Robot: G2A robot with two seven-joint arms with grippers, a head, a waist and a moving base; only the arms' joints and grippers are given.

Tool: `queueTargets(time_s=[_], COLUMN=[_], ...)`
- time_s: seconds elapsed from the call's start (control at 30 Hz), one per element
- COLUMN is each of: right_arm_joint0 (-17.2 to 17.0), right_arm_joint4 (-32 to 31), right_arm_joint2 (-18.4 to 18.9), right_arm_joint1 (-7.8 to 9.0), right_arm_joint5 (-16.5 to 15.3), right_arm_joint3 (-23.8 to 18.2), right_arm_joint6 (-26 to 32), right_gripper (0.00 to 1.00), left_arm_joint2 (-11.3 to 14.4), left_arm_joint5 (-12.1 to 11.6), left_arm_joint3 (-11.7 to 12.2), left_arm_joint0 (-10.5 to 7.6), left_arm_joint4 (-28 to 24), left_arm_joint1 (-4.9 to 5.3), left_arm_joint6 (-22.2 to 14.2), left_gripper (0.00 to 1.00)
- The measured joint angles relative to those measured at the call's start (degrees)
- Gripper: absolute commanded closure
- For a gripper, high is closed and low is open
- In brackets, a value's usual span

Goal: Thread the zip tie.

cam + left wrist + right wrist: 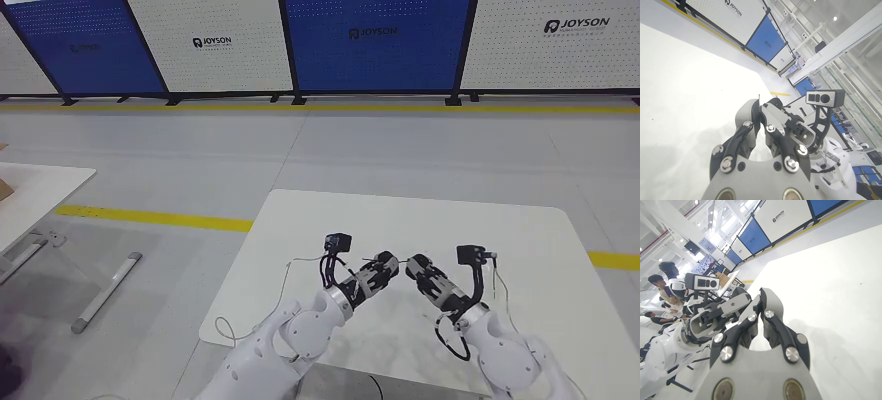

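Note:
The zip tie (759,97) is a thin black strip. My left gripper (759,110) is shut on it; its tip pokes out past the fingertips and a strand runs back along one finger. My right gripper (760,306) is shut, and I cannot tell whether any of the tie lies between its pads. The two grippers are nearly tip to tip well above the white table (420,215), left gripper (384,268) and right gripper (413,268) near the table's middle front. The right gripper's fingers (772,111) stop just short of the left fingertips.
The table top (687,79) around the grippers is bare white, with its far edge (810,249) towards the yellow floor line. Each wrist carries a camera on a black bracket (824,98) that sticks out beside its own gripper. A second table (40,190) stands off to the left.

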Motion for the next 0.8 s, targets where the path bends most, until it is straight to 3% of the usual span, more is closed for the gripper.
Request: queueTargets(time_s=[0.13, 0.17, 0.2, 0.53, 0.6, 0.7, 0.8], right_arm_joint0=[-0.13, -0.15, -0.18, -0.56, -0.59, -0.6, -0.6], right_arm_joint4=[-0.03, -0.02, 0.11, -0.16, -0.44, -0.67, -0.76], right_arm_joint2=[0.18, 0.27, 0.43, 1.19, 1.08, 0.98, 0.95], right_arm_joint1=[0.0, 0.0, -0.01, 0.08, 0.08, 0.07, 0.06], right_arm_joint5=[0.51, 0.76, 1.12, 2.02, 2.07, 2.1, 2.05], right_arm_joint3=[0.09, 0.12, 0.13, -0.41, -0.59, -0.69, -0.72], right_arm_joint6=[-0.37, -0.52, -0.7, -0.91, -0.91, -0.91, -0.91], right_gripper=[1.0, 1.0, 1.0, 1.0, 1.0, 1.0, 1.0], left_arm_joint2=[-0.21, -0.28, -0.42, -1.43, -1.47, -1.5, -1.57], left_arm_joint5=[-0.09, -0.12, -0.15, -0.48, -0.49, -0.49, -0.46], left_arm_joint3=[-0.24, -0.3, -0.37, -0.76, -0.74, -0.67, -0.57], left_arm_joint0=[0.22, 0.28, 0.37, 1.01, 0.98, 0.91, 0.86], left_arm_joint4=[-0.01, 0.02, 0.04, 0.03, -0.07, -0.19, -0.13], left_arm_joint1=[0.04, 0.06, 0.08, 0.23, 0.21, 0.18, 0.17], left_arm_joint6=[-0.02, 0.01, 0.13, 0.8, 0.97, 1.13, 1.21], left_gripper=[0.35, 0.52, 0.55, 0.77, 0.83, 1.0, 1.0])
